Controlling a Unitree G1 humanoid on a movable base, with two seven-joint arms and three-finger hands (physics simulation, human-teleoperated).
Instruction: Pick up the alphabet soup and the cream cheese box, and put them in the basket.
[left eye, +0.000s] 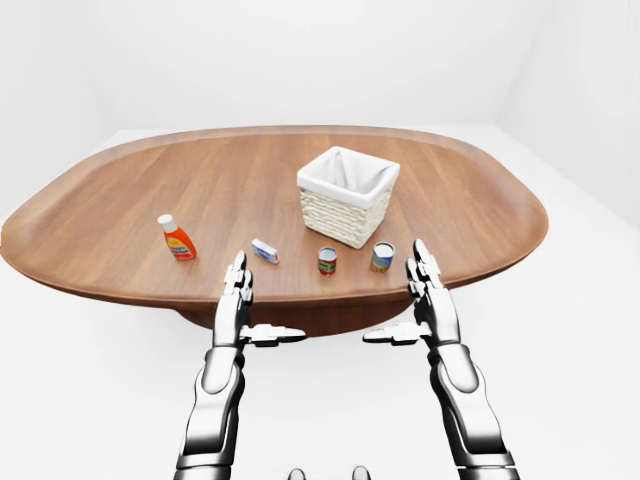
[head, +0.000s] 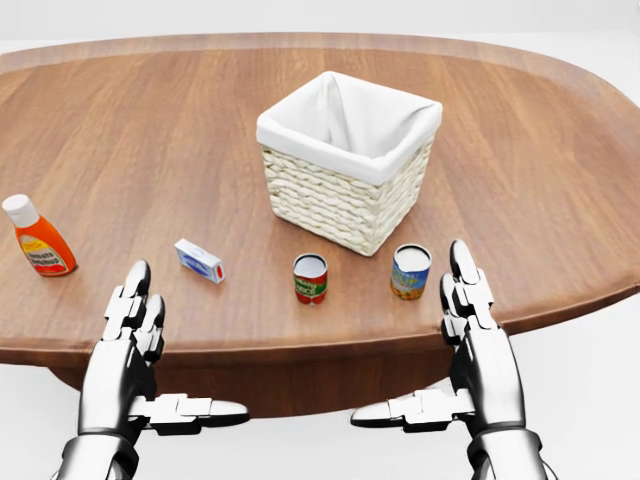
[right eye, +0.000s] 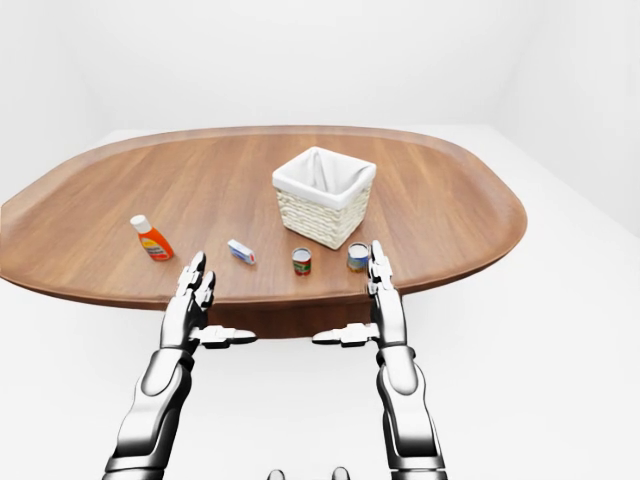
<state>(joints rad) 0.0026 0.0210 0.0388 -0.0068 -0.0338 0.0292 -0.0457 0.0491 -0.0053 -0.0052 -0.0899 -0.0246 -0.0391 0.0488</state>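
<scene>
— Standing where, the alphabet soup (head: 310, 278) and cream cheese box (head: 199, 260)?

— Resting on the wooden table (head: 150, 130), near its lower edge in the head view; soup just below the basket (head: 345, 190), box lying flat further left, well apart.

— Gripping anything?

— Holding nothing: left hand (head: 128, 345) and right hand (head: 475, 335) both spread, fingers extended, hovering at the table edge.

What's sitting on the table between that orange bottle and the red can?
In the head view, only a small blue-and-white box lies flat between the orange bottle and the red can; otherwise bare wood.
</scene>
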